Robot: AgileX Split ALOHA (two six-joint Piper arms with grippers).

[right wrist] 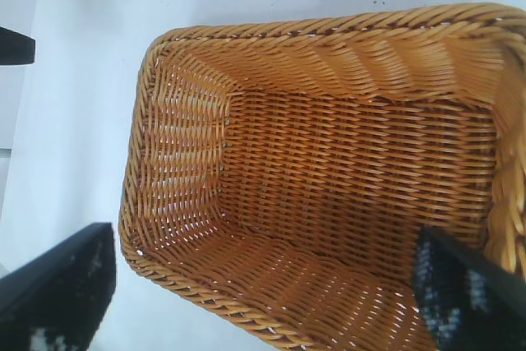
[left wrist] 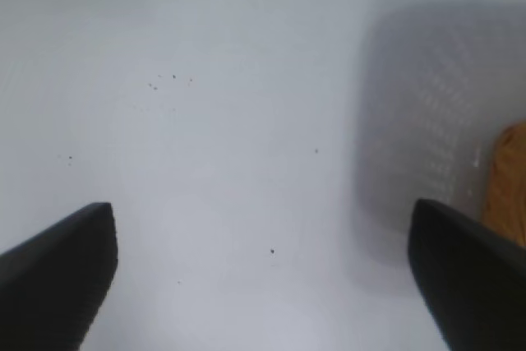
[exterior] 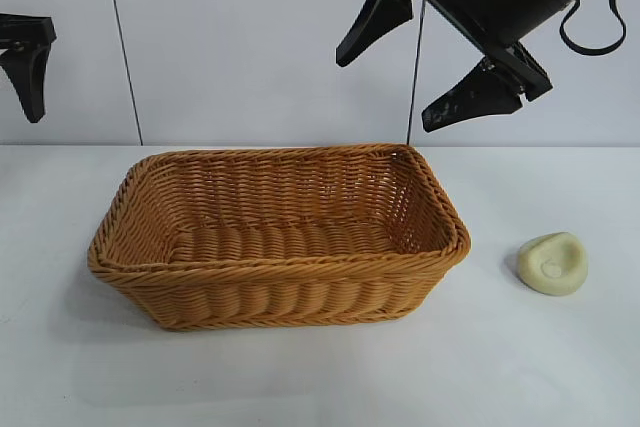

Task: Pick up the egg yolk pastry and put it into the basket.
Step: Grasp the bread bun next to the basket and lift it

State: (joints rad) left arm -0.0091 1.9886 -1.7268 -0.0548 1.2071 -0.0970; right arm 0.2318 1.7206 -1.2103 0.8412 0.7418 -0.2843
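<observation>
White table (exterior: 560, 367), left end effector (exterior: 25, 67) cropped

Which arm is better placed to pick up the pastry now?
Right, probably. Its open end effector hangs above the basket's right end, the side where the pastry lies on the table. The left end effector is at the far left edge.

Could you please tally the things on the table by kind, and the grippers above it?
Basket: 1, empty
Egg yolk pastry: 1, on the table beside the basket
Left gripper: 1, open
Right gripper: 1, open
Total: 4
</observation>
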